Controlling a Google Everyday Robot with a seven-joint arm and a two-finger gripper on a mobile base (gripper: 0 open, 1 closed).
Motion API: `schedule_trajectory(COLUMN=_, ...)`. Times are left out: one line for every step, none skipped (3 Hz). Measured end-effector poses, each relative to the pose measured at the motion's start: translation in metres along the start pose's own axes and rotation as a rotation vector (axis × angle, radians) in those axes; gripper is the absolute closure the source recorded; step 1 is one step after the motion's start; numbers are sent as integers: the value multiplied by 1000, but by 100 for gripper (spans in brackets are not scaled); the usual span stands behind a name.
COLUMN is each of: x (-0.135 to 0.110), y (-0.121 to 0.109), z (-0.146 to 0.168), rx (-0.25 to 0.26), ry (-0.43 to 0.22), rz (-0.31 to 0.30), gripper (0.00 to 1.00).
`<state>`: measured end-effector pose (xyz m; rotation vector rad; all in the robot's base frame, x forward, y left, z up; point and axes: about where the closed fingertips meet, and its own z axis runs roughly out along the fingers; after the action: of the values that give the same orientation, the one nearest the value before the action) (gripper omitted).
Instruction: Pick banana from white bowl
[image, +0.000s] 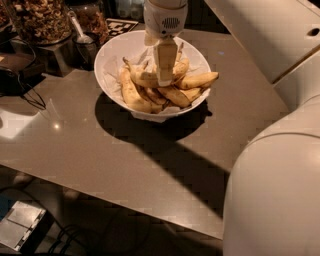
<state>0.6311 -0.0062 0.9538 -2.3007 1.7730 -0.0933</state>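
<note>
Banana (142, 77): long arched yellow one, dark stem tip pointing up-left. It lies on top of the pile in the white bowl (112, 49), running from left of centre across to the right.

Gripper (165, 80): comes straight down from the top edge, white housing with a dark grille, pale lower part reaching into the bowl. Its tip overlaps the middle of the arched banana. Jaws: seen as one pale column from this angle, cannot tell whether apart, together or clamped on the fruit.

Other bananas in the bowl, at least 4 more:
- 1 long one along the left wall (131, 95)
- 1 pointing right, tip near the right rim (199, 79)
- 2 shorter ones in front at centre (175, 96), with brown marks

The pile overlaps, so the exact count is uncertain. Crumpled white paper (145, 54) lines the bowl behind the fruit.

1 bowl, on a grey-brown tabletop (150, 165) toward the far side. It casts a dark shadow to the front and left.

Far left of the tabletop:
- 2 glass jars of nuts: big one (40, 17), smaller one (92, 17) just right of it
- 1 metal scoop (79, 31) standing in a dark cup (87, 47) just beside the bowl's left rim
- 1 black-and-white marker tag (122, 25) lying flat behind the bowl

Dark cables (25, 95) lie on the left edge. Robot arm body (280, 190), white, fills the right side and lower right. 1 grey box (20, 225) sits on the floor at lower left, below the tabletop.
</note>
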Motion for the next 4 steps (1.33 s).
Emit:
schedule_trajectory(x=7, y=-2, z=9, rx=-16, ry=2, rz=17, gripper=26)
schedule_trajectory(x=12, y=-3, z=15, rx=-28, ry=11, rz=24, gripper=26)
schedule_trajectory(x=17, y=-1, z=25, rx=-50, ry=15, rz=34, gripper=26)
schedule_trajectory(x=22, y=4, z=40, rx=-82, ry=16, rz=44, gripper=26)
